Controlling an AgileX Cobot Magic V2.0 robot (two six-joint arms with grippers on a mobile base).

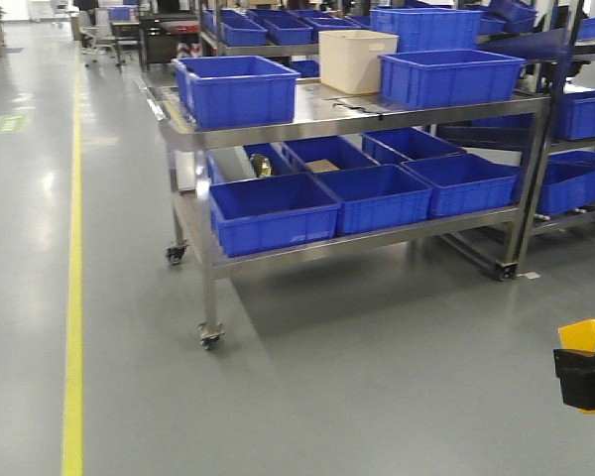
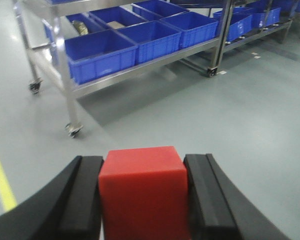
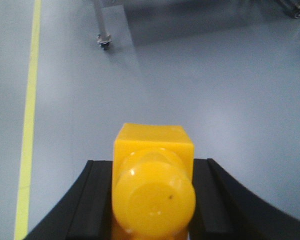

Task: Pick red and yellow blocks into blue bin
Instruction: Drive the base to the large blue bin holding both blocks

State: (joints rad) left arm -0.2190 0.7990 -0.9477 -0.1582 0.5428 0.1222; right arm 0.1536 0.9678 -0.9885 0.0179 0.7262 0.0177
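1. Big warehouse-type room with a grey glossy floor [image 1: 377, 397] that catches the ceiling lights, and a yellow line [image 1: 74, 297] painted along it.
2. Out ahead of the fingers there's a steel cart [image 1: 327, 111] on casters [image 1: 210, 337], two shelves, loaded with blue bins [image 1: 236, 91] plus one cream tub [image 1: 357, 59] up top. More racks with blue bins sit behind it. Can't tell which bin is the one meant for the blocks.
3. Left gripper [image 2: 142, 159]: the black fingers [image 2: 82, 200] are closed in on the red block [image 2: 142, 195], one pad pressed flat on each side. The block sits squarely between them, up over bare floor, and the cart is well beyond the fingertips.
4. Right gripper [image 3: 152, 164]: same deal, clamped on the yellow block [image 3: 152, 185], stud facing the camera, pads [image 3: 97, 200] touching both sides. Only floor past the tips, with one caster off in the far left and another in the far right.
5. In the front view the right gripper pokes in at the bottom right corner, with the yellow showing on top.
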